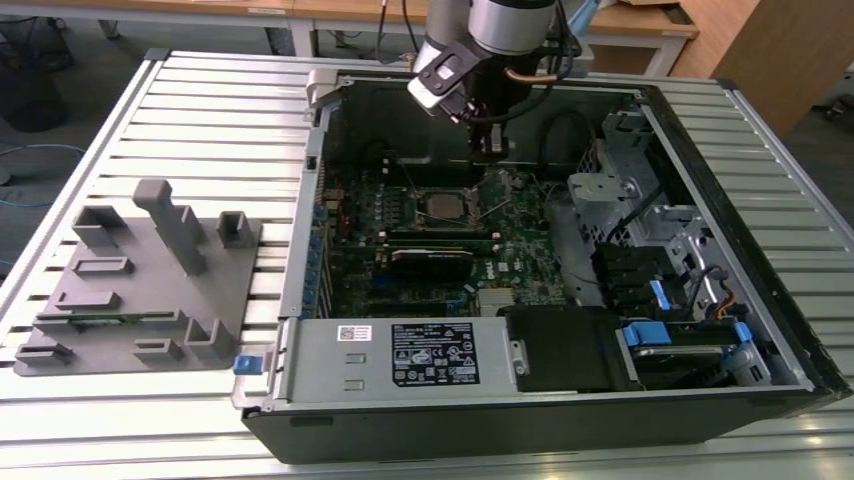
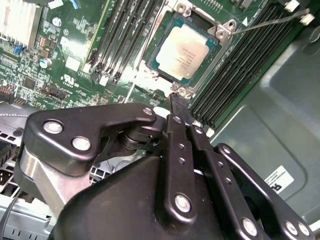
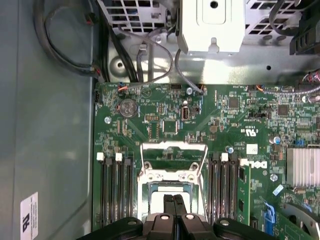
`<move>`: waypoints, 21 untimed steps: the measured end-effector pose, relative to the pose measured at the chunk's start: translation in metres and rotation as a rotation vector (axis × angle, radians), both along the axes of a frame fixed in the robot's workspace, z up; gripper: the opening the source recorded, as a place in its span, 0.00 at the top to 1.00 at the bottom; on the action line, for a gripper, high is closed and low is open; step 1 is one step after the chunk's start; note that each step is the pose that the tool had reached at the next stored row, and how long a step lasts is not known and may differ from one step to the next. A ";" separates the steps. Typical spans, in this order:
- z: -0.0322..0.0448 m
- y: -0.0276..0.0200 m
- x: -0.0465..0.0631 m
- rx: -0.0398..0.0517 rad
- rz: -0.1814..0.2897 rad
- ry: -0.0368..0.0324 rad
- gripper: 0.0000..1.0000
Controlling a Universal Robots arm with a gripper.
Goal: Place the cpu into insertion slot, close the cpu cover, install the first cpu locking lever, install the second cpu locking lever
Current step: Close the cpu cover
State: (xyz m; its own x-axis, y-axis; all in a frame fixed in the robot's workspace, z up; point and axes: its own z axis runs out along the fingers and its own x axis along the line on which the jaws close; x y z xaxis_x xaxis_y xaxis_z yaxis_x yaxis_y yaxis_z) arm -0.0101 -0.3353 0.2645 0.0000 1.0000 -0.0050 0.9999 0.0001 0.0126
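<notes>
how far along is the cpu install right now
Done: the small square silver-topped cpu lies in its socket, but the thin silvery metal cover frame still stands open. In hand: the black gripper, jaws shut, has its tip at the frame's edge. Left: a thin wire locking lever sticks out free and looks unlatched.
</notes>
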 end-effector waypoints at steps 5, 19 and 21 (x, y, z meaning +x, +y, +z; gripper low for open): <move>0.0000 0.0000 0.009 -0.0001 0.000 0.0000 0.89; -0.0003 0.0000 0.046 -0.0001 0.000 0.0000 0.89; -0.0004 0.0000 0.051 -0.0001 0.000 0.0000 0.89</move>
